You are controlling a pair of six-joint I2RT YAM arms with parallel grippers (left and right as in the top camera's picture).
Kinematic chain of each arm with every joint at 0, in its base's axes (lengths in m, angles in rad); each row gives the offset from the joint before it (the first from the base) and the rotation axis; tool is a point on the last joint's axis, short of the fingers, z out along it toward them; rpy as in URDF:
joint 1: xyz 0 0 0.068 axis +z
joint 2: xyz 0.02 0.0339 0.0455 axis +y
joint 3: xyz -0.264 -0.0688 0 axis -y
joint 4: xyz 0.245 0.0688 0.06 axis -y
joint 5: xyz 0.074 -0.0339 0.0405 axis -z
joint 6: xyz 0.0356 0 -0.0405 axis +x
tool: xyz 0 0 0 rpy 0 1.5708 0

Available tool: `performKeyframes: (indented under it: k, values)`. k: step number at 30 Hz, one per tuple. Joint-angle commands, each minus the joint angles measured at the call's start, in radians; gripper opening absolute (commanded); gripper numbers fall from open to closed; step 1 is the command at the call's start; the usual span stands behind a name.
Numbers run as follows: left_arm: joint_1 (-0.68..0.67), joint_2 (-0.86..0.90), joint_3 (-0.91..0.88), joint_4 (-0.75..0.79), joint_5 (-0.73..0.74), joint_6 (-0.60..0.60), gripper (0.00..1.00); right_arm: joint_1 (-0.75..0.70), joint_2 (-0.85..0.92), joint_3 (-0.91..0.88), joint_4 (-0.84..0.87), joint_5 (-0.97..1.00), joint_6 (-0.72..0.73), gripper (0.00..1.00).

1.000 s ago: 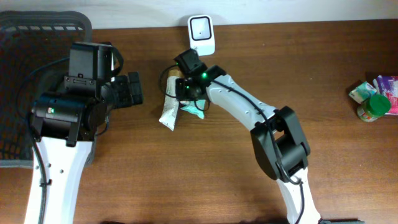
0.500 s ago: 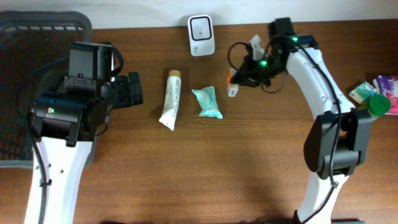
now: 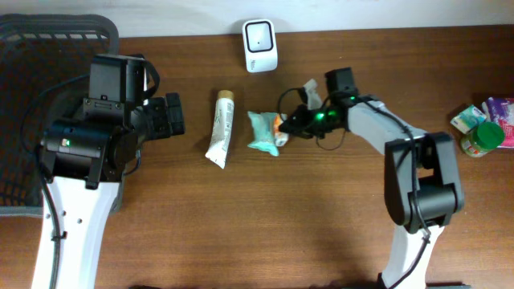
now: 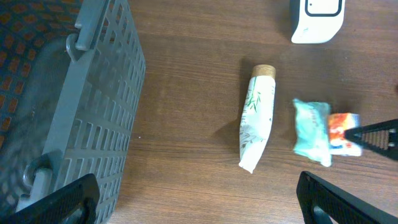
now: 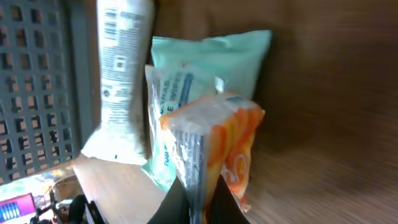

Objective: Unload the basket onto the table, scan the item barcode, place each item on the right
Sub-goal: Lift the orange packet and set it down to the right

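Note:
My right gripper (image 3: 287, 128) is shut on an orange-and-white packet (image 3: 278, 127), pinching its sealed edge (image 5: 198, 163). The packet hangs low beside a teal packet (image 3: 261, 133), touching or overlapping its right side. The white barcode scanner (image 3: 260, 35) stands at the back edge, apart from the packet. In the left wrist view the orange packet (image 4: 341, 132) shows just right of the teal packet (image 4: 310, 129). My left gripper (image 3: 172, 115) hovers open and empty at the left, its black fingertips (image 4: 69, 200) wide apart.
A white tube (image 3: 220, 128) with a tan cap lies left of the teal packet. A grey mesh basket (image 3: 24, 72) fills the far left. A green-lidded jar (image 3: 483, 136) and small packets (image 3: 499, 107) sit at the right edge.
My right arm left the tube and teal packet, carried the orange packet up to the right of the scanner, then came back down left beside the teal packet. The left arm stayed still.

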Motion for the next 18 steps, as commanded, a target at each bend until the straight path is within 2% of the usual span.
performKeyframes:
  k: [1,7,10,15,18]
  values:
    - [0.003,0.0,0.0,0.001,-0.014,0.015,0.99,0.07,-0.01,-0.007,0.055,-0.03,0.075,0.04]
    - [0.003,0.0,0.0,0.002,-0.014,0.015,0.99,0.124,-0.01,0.004,0.126,-0.053,0.098,0.04]
    - [0.003,0.0,0.0,0.001,-0.014,0.015,0.99,0.087,-0.016,0.039,0.109,-0.135,0.097,0.04]
    - [0.003,0.0,0.0,0.001,-0.014,0.015,0.99,-0.008,-0.039,0.082,0.015,-0.166,0.093,0.04]
    - [0.003,0.0,0.0,0.001,-0.014,0.015,0.99,-0.057,-0.036,0.08,-0.046,-0.18,0.039,0.04]
